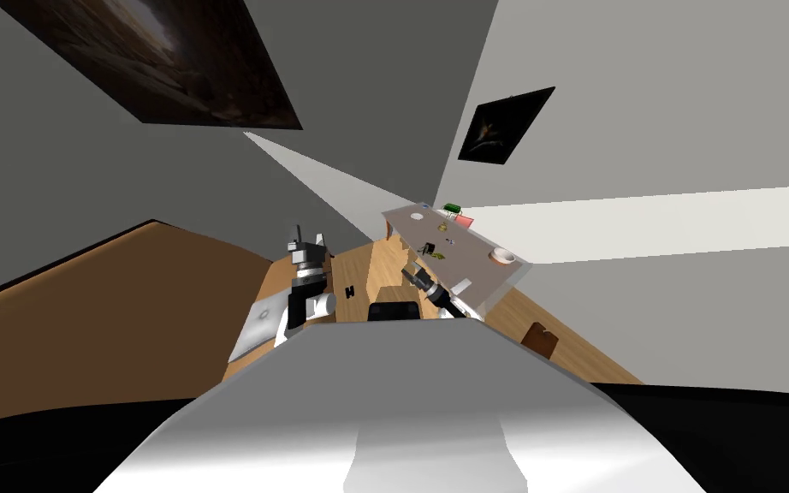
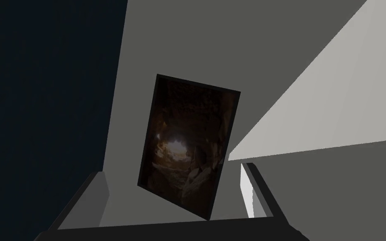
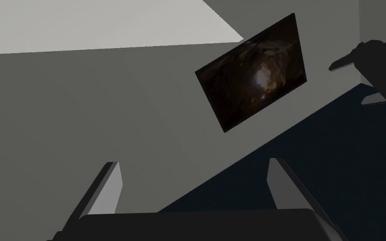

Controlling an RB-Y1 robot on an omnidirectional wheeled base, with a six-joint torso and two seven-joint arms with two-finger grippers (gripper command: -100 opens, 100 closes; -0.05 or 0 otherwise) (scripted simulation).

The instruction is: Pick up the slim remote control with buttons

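Grey table [image 1: 474,248] at 1 o'clock well apart, so hold left gripper [image 2: 173,171] and right gripper [image 3: 192,167] raised, fingers parted, empty.

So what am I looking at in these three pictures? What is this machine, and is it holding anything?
It is a robot with two arms. The wide picture comes from a camera on its head, looking down past its own chest. The other two come from cameras on its hands, each looking out between that hand's two fingers. The left gripper and the right gripper are both open and hold nothing. Ahead stands a grey-topped table with a white bowl and several small items too tiny to name.
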